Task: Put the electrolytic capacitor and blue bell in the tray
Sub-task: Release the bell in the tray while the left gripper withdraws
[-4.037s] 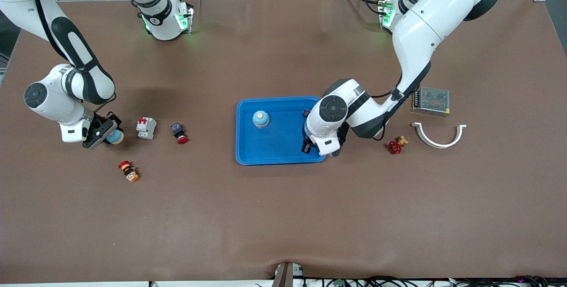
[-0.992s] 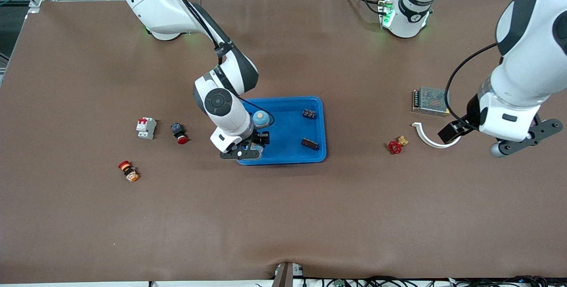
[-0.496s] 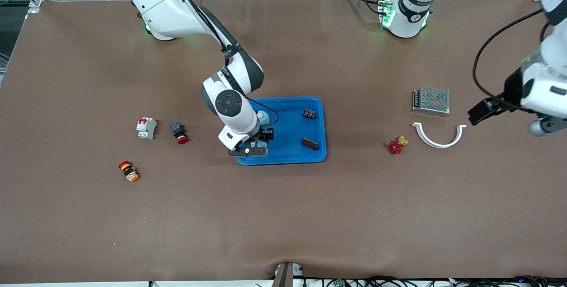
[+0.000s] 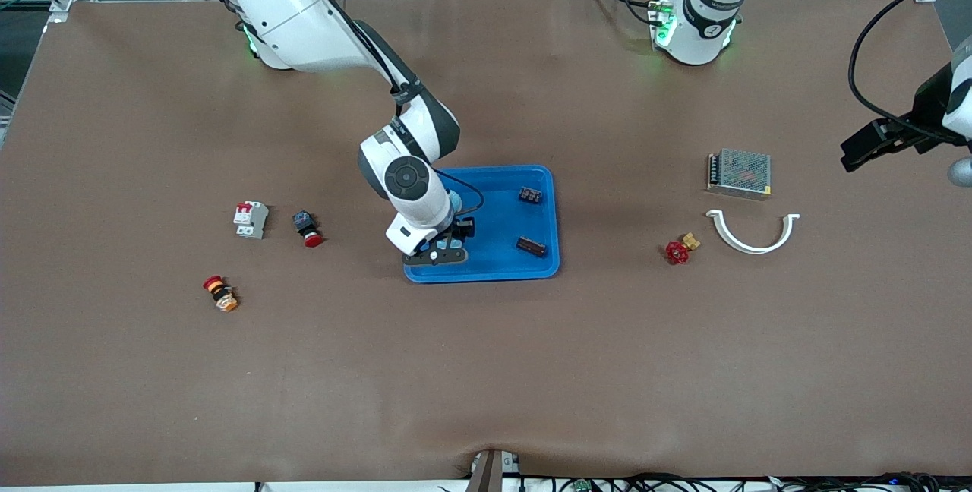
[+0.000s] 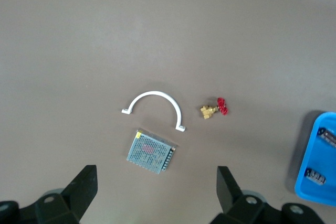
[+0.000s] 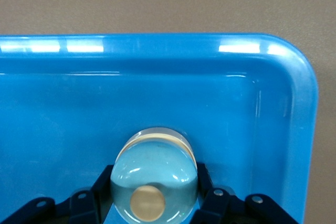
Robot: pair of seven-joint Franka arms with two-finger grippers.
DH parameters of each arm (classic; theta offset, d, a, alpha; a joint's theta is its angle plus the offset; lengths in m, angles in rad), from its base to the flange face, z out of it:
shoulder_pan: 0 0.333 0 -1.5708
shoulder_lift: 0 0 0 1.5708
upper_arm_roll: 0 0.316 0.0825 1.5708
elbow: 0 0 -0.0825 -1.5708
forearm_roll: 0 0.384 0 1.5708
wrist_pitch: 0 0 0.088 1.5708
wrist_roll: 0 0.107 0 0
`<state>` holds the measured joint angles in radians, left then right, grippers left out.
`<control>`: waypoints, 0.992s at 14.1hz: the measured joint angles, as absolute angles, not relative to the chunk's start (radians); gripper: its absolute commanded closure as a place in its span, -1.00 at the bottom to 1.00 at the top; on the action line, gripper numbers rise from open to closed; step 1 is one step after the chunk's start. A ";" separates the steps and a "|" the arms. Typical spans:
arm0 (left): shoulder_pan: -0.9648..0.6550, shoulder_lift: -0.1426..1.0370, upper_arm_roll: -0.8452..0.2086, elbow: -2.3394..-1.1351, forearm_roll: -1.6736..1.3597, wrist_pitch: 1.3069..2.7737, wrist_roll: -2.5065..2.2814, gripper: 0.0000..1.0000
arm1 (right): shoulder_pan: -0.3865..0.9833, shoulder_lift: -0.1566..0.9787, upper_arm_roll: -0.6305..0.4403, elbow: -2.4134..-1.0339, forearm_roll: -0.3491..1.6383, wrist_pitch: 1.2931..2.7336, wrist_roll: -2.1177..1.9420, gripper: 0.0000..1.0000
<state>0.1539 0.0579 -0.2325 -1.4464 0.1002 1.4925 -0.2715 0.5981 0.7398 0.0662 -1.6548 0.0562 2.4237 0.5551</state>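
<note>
The blue tray (image 4: 493, 257) lies mid-table and also shows in the right wrist view (image 6: 157, 61) and the left wrist view (image 5: 321, 190). My right gripper (image 6: 155, 195) is shut on a blue bell (image 6: 155, 174), low over the tray corner toward the right arm's end, nearest the front camera; the front view shows it there (image 4: 443, 250). A second blue bell (image 4: 455, 201) in the tray is mostly hidden by the right arm. Two dark components (image 4: 530, 194) (image 4: 531, 247) lie in the tray. My left gripper (image 5: 157, 192) is open and empty, high over the table's left-arm end.
Toward the left arm's end lie a mesh-covered metal box (image 4: 739, 171), a white curved bracket (image 4: 752, 238) and a red-handled brass valve (image 4: 678, 250). Toward the right arm's end lie a white circuit breaker (image 4: 250, 219), a red push-button (image 4: 307, 228) and a red-and-yellow button (image 4: 220, 293).
My right gripper carried the bell from the right-arm end to the tray and has edged farther over it. My left arm left the tray and drew away toward its own end.
</note>
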 measured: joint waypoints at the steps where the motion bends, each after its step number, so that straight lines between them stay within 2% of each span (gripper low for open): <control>1: 0.138 0.044 -0.195 -1.457 0.080 1.488 -0.237 -1.00 | 0.598 0.740 0.066 -1.655 0.056 2.424 0.555 0.03; 2: 0.126 0.028 -0.159 -1.470 0.066 1.487 -0.201 -1.00 | 0.598 0.740 0.066 -1.655 0.056 2.424 0.555 -0.14; 3: 0.121 0.013 -0.136 -1.483 0.056 1.487 -0.172 -1.00 | 0.598 0.740 0.066 -1.655 0.056 2.425 0.555 -0.81; 4: 0.121 0.001 -0.126 -1.493 0.052 1.486 -0.154 -1.00 | 0.598 0.740 0.066 -1.655 0.056 2.425 0.555 -1.00; 10: 0.101 -0.040 -0.123 -1.533 0.051 1.480 -0.141 -1.00 | 0.598 0.729 0.064 -1.655 0.056 2.403 0.555 -1.00; 12: 0.098 -0.055 -0.123 -1.547 0.051 1.480 -0.136 -1.00 | 0.598 0.681 0.063 -1.655 0.055 2.321 0.555 -1.00; 14: 0.096 -0.061 -0.123 -1.553 0.051 1.480 -0.132 -1.00 | 0.598 0.586 0.062 -1.660 0.055 2.183 0.555 -1.00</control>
